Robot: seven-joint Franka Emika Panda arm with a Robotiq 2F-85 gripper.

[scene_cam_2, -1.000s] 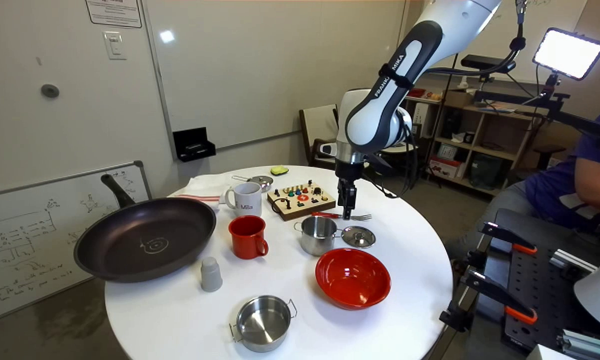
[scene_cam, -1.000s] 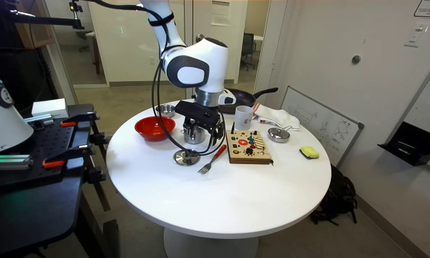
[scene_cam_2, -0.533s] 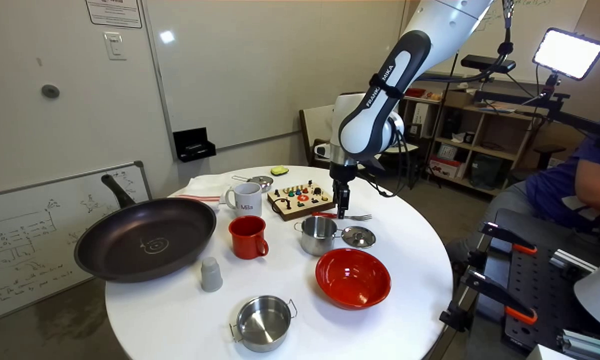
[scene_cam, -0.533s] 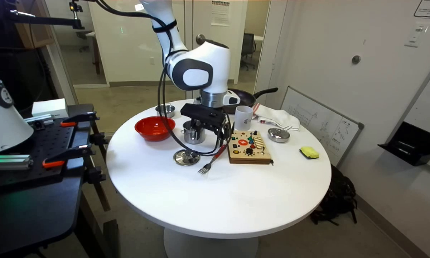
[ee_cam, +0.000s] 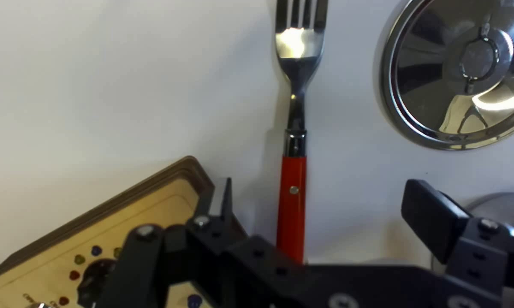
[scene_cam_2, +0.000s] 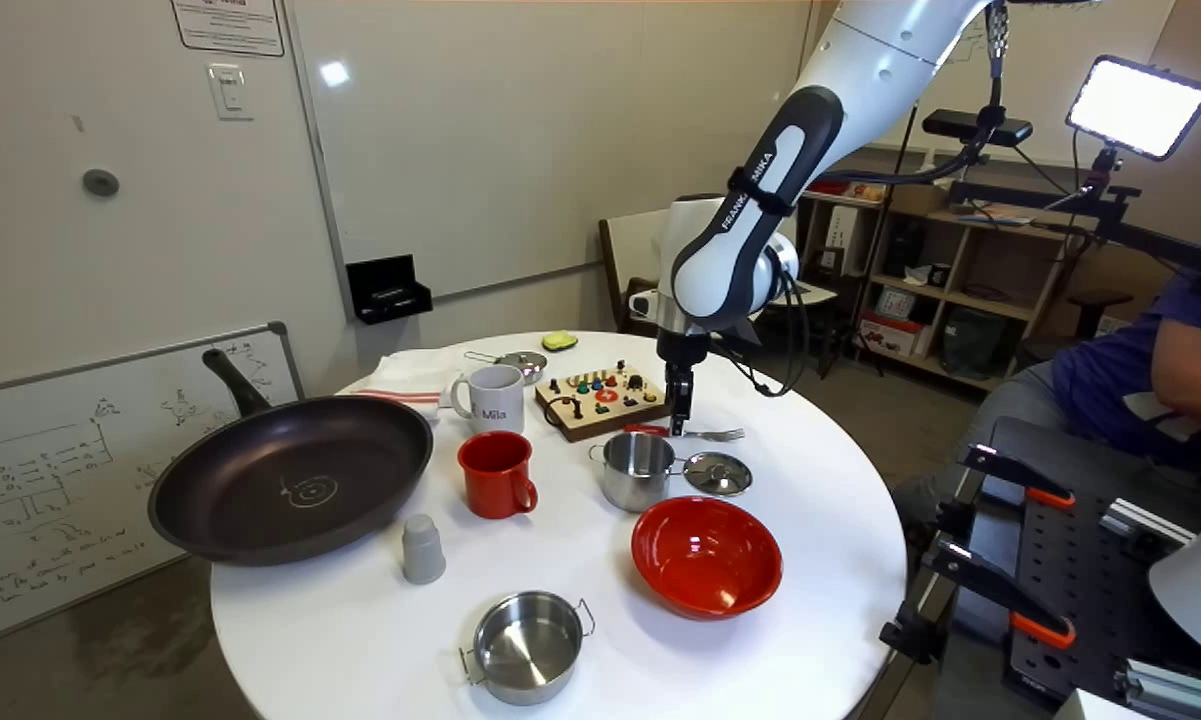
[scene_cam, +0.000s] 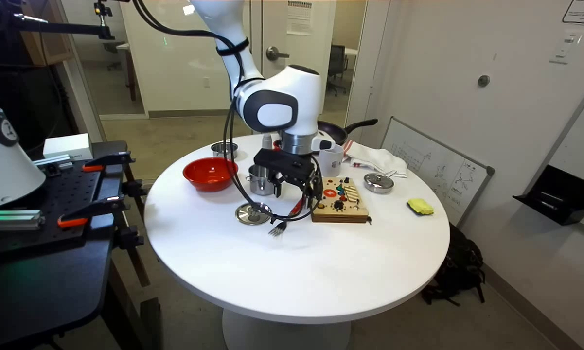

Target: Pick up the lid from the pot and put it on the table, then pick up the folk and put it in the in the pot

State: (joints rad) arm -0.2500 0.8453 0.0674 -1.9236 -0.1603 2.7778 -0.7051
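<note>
Second pick-up seemingly in hand: gripper (ee_cam: 319, 197), jaws spread wide, empty, over the slim red-handled metal fork (ee_cam: 295, 143), flat on the large round white table (scene_cam: 253, 272); next, likely descend and grip. Round silvery metal lid (ee_cam: 458, 77) already off, beside the small shiny steel pot (scene_cam_2: 635, 478); scribbled whiteboard (scene_cam: 435, 167) near pale wall (scene_cam: 442, 58)

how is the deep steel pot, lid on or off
Lid off: in an exterior view, the pot shows its open top and inside, and the lid lies beside it on the table.
</note>
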